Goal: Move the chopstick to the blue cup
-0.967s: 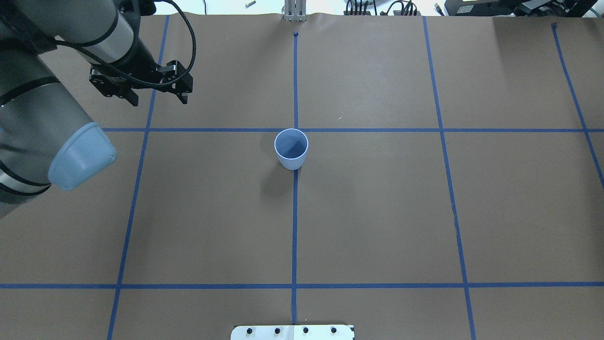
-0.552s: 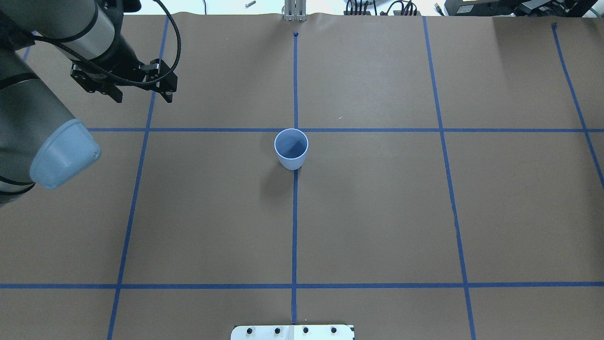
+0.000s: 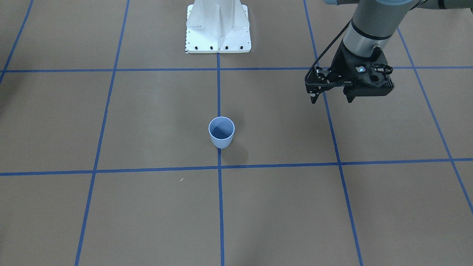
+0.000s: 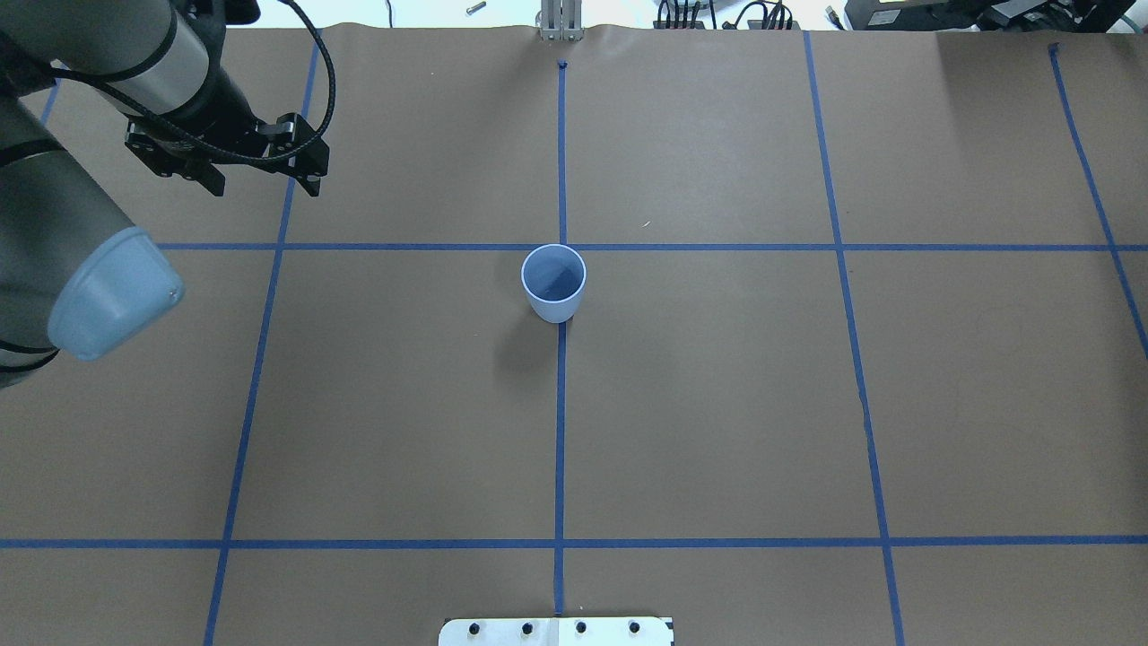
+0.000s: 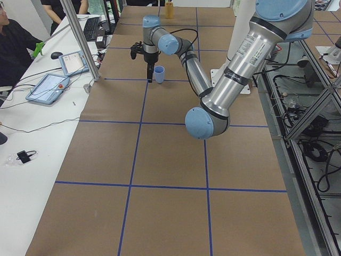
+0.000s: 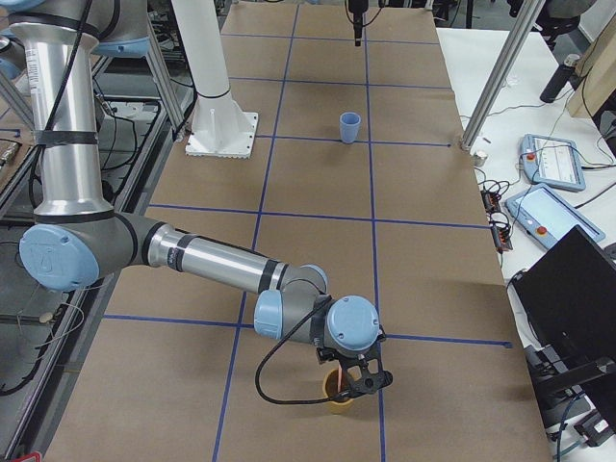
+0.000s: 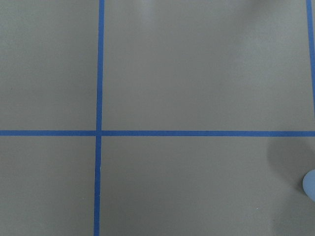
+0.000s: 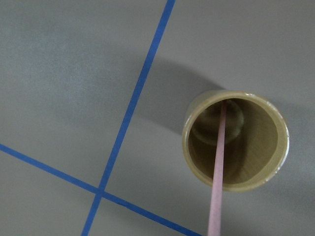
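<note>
While the left tool [image 4: 265, 188] points down, spread apart, the right tool is open too.

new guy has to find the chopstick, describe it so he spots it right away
Look at the robot's right end of the table, where the right gripper hangs low. Just below it stands a tan cup, and the chopstick leans inside it, sticking out over the rim. It is the only thin, pale pink stick; the blue cup mid-table is empty.

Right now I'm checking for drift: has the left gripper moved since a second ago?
Yes. The left gripper has shifted toward the view's left, away from the blue cup.
</note>
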`<state>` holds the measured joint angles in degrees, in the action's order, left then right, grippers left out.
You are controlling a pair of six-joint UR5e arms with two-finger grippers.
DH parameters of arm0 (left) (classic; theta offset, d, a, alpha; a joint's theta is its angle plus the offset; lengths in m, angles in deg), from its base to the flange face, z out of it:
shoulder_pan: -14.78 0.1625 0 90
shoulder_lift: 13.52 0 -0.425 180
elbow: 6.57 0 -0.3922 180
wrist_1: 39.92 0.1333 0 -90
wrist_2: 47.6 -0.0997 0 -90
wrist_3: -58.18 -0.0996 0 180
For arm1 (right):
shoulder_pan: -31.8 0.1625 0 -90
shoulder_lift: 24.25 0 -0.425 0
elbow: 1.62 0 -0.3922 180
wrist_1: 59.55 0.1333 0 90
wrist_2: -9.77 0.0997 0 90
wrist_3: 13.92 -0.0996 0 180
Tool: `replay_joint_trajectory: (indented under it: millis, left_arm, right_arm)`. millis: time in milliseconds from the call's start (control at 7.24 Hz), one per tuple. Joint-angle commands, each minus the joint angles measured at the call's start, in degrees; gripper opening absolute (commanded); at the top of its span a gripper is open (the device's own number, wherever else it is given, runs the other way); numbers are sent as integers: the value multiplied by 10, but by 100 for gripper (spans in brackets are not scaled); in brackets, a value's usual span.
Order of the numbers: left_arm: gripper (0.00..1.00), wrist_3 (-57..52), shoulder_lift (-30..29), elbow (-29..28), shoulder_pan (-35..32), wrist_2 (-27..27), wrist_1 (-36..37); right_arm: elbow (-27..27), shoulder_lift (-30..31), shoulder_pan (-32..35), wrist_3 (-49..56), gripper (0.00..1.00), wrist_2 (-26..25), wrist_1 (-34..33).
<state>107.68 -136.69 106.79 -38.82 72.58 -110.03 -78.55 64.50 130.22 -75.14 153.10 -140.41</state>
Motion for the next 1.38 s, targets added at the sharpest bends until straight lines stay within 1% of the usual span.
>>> replay_joint_trajectory:
  millis: [0,138,276,414,552,691,829,967,1243]
  left_arm:
    - [99,-6,-1,13,-14,0,25]
    - [99,-12,-1,15,-14,0,30]
    - [99,-12,-1,15,-14,1,30]
    - [99,-12,-1,15,-14,1,30]
    - [99,-12,-1,15,-15,0,30]
    - [99,-12,-1,15,-16,1,30]
    - [99,-12,-1,15,-15,1,30]
    - [99,-12,-2,15,-15,1,31]
    - [99,-12,-1,15,-17,1,31]
  right_arm:
    - [-8,18,-1,0,100,6,5]
    - [-11,18,-1,-2,99,6,4]
    - [-10,18,-1,-3,93,6,4]
    - [-10,18,-1,-3,68,7,4]
    - [-10,19,-1,-1,34,6,5]
    - [-10,18,-1,0,23,5,5]
    - [-11,18,-1,1,2,4,6]
    - [-16,19,-1,2,0,4,17]
    - [-45,33,2,-1,0,-1,16]
